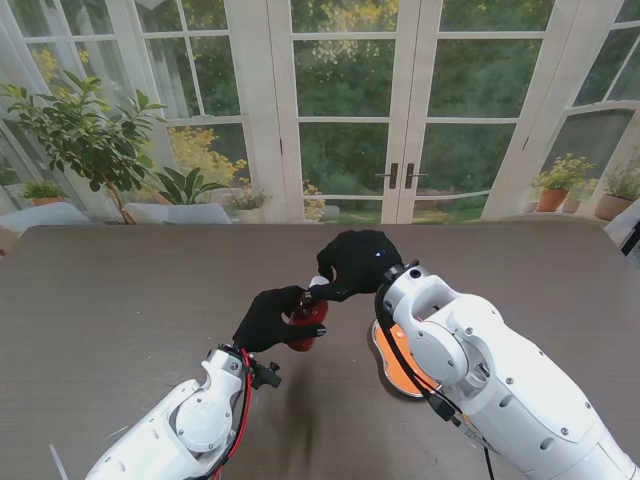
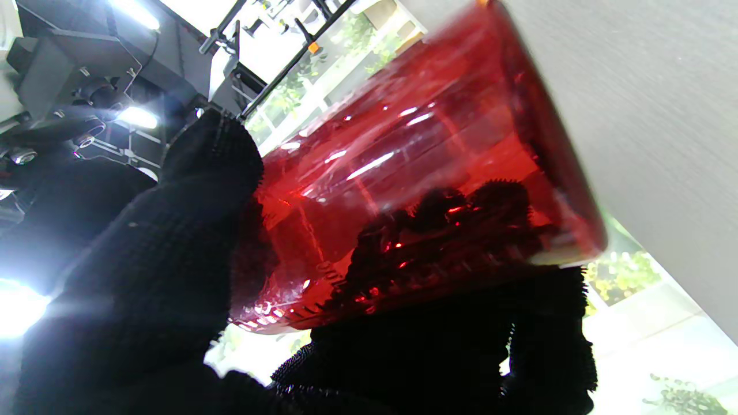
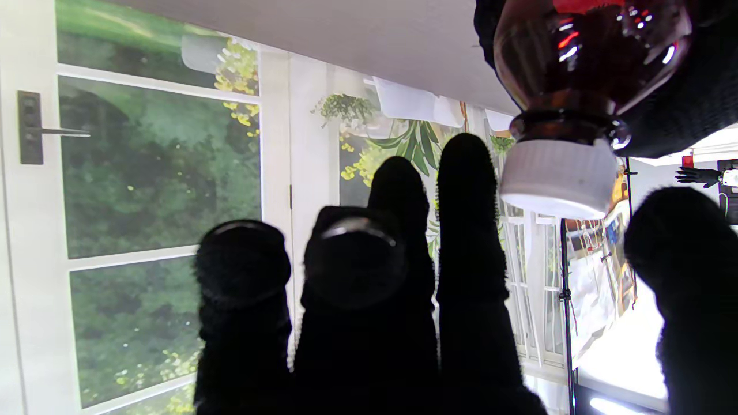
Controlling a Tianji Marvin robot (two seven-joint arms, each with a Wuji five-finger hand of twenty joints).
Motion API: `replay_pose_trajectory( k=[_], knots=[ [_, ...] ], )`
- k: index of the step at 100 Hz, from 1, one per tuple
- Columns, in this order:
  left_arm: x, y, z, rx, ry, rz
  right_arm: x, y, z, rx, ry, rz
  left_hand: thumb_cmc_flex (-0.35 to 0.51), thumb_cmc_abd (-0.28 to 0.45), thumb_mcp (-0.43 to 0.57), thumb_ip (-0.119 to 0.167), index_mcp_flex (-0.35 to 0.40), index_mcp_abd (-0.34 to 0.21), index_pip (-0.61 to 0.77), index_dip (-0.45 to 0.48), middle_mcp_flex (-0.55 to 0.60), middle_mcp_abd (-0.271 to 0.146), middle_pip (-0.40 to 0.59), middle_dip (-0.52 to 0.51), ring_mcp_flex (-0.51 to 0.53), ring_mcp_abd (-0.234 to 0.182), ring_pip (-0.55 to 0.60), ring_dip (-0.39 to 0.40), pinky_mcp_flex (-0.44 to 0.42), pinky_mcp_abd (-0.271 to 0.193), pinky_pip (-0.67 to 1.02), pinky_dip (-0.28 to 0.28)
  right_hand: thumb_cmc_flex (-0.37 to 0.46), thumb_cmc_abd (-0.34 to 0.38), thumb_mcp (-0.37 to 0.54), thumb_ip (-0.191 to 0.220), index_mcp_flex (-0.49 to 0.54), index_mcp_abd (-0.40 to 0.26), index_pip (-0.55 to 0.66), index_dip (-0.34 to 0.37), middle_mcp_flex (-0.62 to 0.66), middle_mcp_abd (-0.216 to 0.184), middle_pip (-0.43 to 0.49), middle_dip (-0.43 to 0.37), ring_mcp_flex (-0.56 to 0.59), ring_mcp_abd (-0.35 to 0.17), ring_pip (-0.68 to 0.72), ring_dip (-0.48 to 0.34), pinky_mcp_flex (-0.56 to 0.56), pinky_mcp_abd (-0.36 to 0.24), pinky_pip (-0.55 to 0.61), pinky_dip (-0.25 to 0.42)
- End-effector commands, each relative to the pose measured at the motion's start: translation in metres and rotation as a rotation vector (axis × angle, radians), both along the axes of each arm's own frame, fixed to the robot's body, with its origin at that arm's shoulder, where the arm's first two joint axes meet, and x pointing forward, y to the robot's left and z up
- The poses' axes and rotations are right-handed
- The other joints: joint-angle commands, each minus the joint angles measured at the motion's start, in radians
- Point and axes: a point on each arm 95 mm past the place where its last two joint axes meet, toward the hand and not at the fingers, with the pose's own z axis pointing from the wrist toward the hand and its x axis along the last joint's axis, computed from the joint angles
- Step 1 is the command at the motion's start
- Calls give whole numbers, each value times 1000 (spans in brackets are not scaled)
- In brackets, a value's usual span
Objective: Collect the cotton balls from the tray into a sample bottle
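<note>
Left hand [image 1: 268, 318] fingers wrapped around translucent red plastic sample bottle [image 1: 308, 322], held above the grey tabletop [image 1: 120, 300]. White ribbed screw cap [image 3: 558, 178] on. Right hand [image 1: 355, 262] at the cap, fingers [image 3: 470, 230] partly closed around it. Orange round tray [image 1: 395, 370] sits under right forearm.

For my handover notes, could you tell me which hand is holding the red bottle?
The left hand grips the red bottle; the right hand is only at its white cap.
</note>
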Motion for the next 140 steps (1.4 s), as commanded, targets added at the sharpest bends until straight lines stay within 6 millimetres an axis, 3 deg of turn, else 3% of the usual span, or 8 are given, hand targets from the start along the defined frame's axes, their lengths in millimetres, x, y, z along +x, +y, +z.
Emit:
replay_pose_trajectory(
  k=[1, 9, 16, 38, 97, 119, 126, 140],
  knots=[
    [0, -4, 1, 1, 4, -15, -1, 3, -3, -9, 8, 14, 243, 185, 227, 63, 144, -216, 237, 44, 102, -122, 103, 33, 38, 5, 26, 25, -4, -36, 16, 9, 29, -29, 40, 36, 38, -20, 23, 33, 30, -19, 23, 14, 50, -17, 42, 22, 17, 24, 59, 14],
    [0, -4, 1, 2, 4, -16, -1, 4, -3, -5, 5, 21, 243, 185, 227, 64, 142, -216, 236, 43, 101, -122, 103, 32, 37, 4, 26, 24, -4, -36, 15, 9, 61, -42, 86, 30, 57, -26, 33, 40, 53, -28, 33, 20, 50, -24, 50, 22, 18, 28, 59, 10],
    [0, -3, 1, 2, 4, -15, -1, 4, -4, 2, 5, 28, 243, 183, 227, 64, 143, -216, 237, 44, 102, -122, 103, 33, 37, 6, 25, 24, -4, -36, 15, 9, 131, -104, 117, -112, 18, -53, 122, -112, 64, -36, 29, 22, 50, -24, 53, 17, 18, 30, 59, 2],
    [-1, -4, 1, 3, 5, -16, -1, 2, -5, 28, 11, 50, 243, 184, 227, 64, 143, -215, 237, 44, 102, -123, 103, 33, 36, 7, 25, 24, -6, -35, 13, 8, 229, -203, 171, -156, -96, -97, 207, -211, 65, -44, 24, 19, 50, -33, 39, 12, 13, 22, 48, -4],
    [-1, -3, 1, 7, 10, -18, 0, 3, -6, 87, -35, 103, 244, 185, 226, 64, 142, -213, 236, 45, 101, -122, 102, 33, 35, 7, 24, 25, -8, -35, 12, 9, 436, -618, 358, -197, -125, -129, -14, -32, 34, -78, -11, 84, 53, -75, 0, 8, 31, -18, 30, -22],
    [-1, -3, 1, 8, 12, -19, 0, 3, -6, 101, -48, 113, 242, 185, 226, 63, 142, -216, 236, 45, 100, -122, 102, 33, 36, 5, 25, 25, -8, -36, 12, 9, 386, -656, 385, -182, -156, -123, -25, -30, 7, -73, -1, 69, 53, -81, -12, 3, 34, -36, 29, -24],
    [-1, -3, 1, 7, 13, -20, -1, 1, -4, 80, -35, 115, 243, 185, 226, 64, 142, -215, 236, 45, 101, -122, 103, 33, 35, 5, 25, 25, -7, -37, 12, 9, 260, -631, 396, -25, -222, -73, -59, -44, -42, -66, -6, 15, 52, -71, -57, -14, 11, -36, 15, -20],
    [-1, -4, 1, 8, 14, -20, -1, -4, 0, 46, -7, 115, 242, 185, 226, 63, 142, -216, 236, 45, 100, -124, 102, 33, 37, 4, 25, 25, -7, -36, 12, 9, 71, -589, 374, -39, -324, 31, -93, -57, -119, -49, -6, -5, 49, -55, -119, -31, -27, -33, 1, -11]
  ],
)
